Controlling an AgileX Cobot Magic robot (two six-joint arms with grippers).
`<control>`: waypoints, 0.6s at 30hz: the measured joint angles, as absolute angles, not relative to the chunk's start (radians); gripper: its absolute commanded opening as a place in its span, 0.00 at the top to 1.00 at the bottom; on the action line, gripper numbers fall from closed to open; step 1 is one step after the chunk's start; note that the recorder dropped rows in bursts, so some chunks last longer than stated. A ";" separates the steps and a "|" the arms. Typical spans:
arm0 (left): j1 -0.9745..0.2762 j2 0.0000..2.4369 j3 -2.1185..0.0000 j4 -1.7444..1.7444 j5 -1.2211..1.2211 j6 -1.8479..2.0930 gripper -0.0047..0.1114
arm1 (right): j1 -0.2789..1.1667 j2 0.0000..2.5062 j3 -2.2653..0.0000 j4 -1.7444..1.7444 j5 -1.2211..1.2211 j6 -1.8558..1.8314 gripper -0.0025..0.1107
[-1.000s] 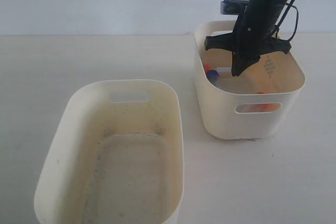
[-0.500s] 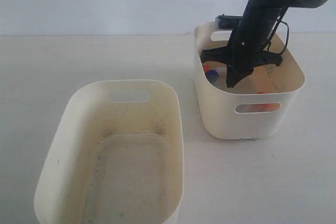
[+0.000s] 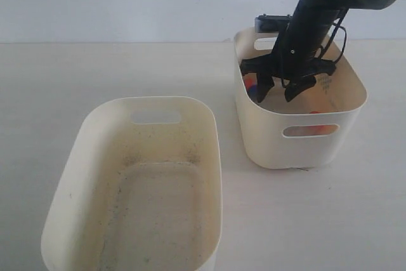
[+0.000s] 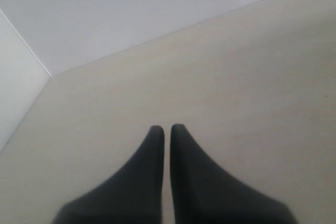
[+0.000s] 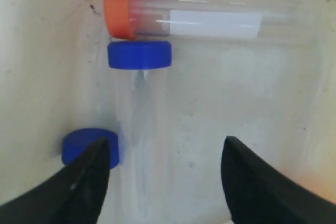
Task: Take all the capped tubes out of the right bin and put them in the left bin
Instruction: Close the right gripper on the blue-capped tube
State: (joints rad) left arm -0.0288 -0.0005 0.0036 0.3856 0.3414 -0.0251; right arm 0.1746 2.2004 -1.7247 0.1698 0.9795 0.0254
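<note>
I see a blue-capped tube (image 5: 140,93) lying between my right gripper's (image 5: 165,142) spread fingers, inside the right bin (image 3: 304,147) at the exterior frame's upper right. The labelled orange-capped tube (image 5: 184,19) touches its cap. A second blue cap (image 5: 84,148) is half hidden by a finger. An orange blur (image 3: 314,130) shows through the bin slot. The left gripper (image 4: 167,128) is pinched together over the table (image 4: 236,77). The left bin (image 3: 152,103) at lower left is grime-speckled.

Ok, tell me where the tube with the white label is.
In the right wrist view, the labelled tube lies flat in the right bin, its orange cap beside a blue cap.

The pale table (image 3: 63,74) carries the left bin (image 3: 165,138) and right bin (image 3: 273,141).
</note>
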 measured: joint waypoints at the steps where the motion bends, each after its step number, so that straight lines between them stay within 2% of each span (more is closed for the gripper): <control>1: -0.029 0.000 0.004 0.386 0.341 -0.025 0.92 | 0.175 2.200 -1.725 0.170 0.975 0.025 0.45; 11: -0.029 0.000 0.004 0.386 0.341 -0.025 0.92 | 0.203 2.258 -1.726 0.172 0.929 0.021 0.45; 13: -0.029 0.000 0.004 0.386 0.341 -0.025 0.92 | 0.207 2.271 -1.727 0.172 0.924 0.021 0.47; 16: -0.029 0.000 0.004 0.386 0.341 -0.025 0.92 | 0.209 2.284 -1.732 0.168 0.922 0.021 0.60; 18: -0.029 0.000 0.004 0.386 0.341 -0.025 0.92 | 0.209 2.286 -1.734 0.168 0.922 0.023 0.73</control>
State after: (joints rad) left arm -0.0288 -0.0005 0.0036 0.3856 0.3414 -0.0251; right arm 0.2089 2.2858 -1.7338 0.1682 0.9217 0.0231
